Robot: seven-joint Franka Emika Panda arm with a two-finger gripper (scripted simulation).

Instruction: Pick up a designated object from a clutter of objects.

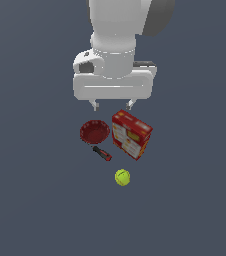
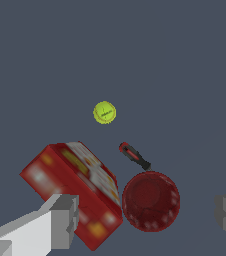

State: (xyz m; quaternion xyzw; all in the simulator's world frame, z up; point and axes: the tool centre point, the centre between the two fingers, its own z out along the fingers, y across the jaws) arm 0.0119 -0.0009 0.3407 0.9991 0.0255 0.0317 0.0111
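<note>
The dark red bowl (image 1: 95, 131) (image 2: 150, 201) lies on the grey floor, round and shallow with a ribbed rim. Close by its side stands the red-and-yellow box (image 1: 130, 134) (image 2: 77, 189). A small red-and-black tool (image 1: 102, 153) (image 2: 134, 156) lies just beyond the bowl, and a yellow-green tennis ball (image 1: 122, 177) (image 2: 104, 112) sits farther off. My gripper (image 1: 112, 105) (image 2: 147, 216) hangs open above the clutter, nothing between its fingers (image 2: 62, 220). In the wrist view the bowl lies between the two fingertips, well below them.
The white arm (image 1: 117, 45) fills the upper part of the exterior view. Plain grey floor surrounds the four objects on all sides.
</note>
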